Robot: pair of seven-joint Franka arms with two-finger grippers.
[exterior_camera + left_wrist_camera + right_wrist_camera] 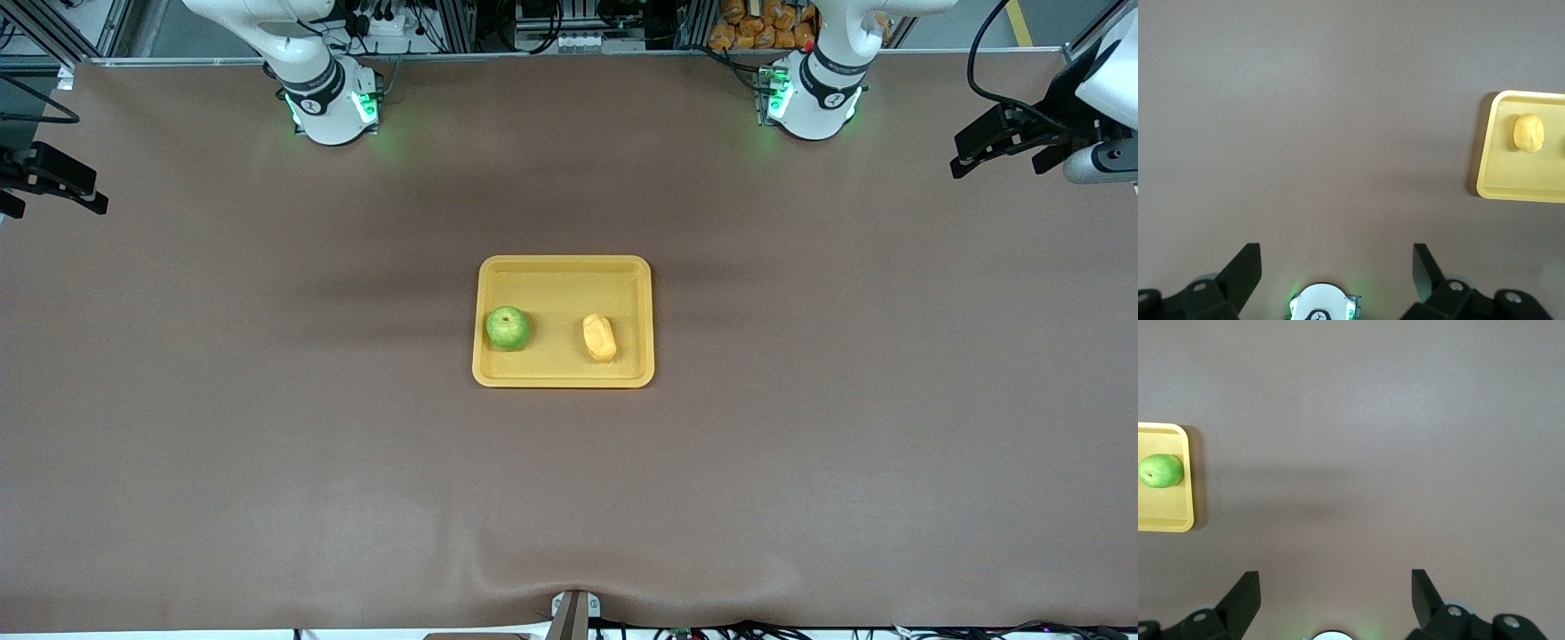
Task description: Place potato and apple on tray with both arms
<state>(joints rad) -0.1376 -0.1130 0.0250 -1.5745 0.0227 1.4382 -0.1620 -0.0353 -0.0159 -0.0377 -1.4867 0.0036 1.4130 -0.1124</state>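
A: Where do you see the fruit?

B: You have the round glossy green apple [508, 328] and the lumpy yellow-orange potato [599, 338] both lying in the flat yellow plastic tray [564, 380] mid-surface, apple toward the right arm's end, well apart.

A: And the jaws?

B: Your left gripper [1337, 269] and right gripper [1336, 589] hang over bare brown surface [800, 462] at their own ends, jaws wide apart, empty.
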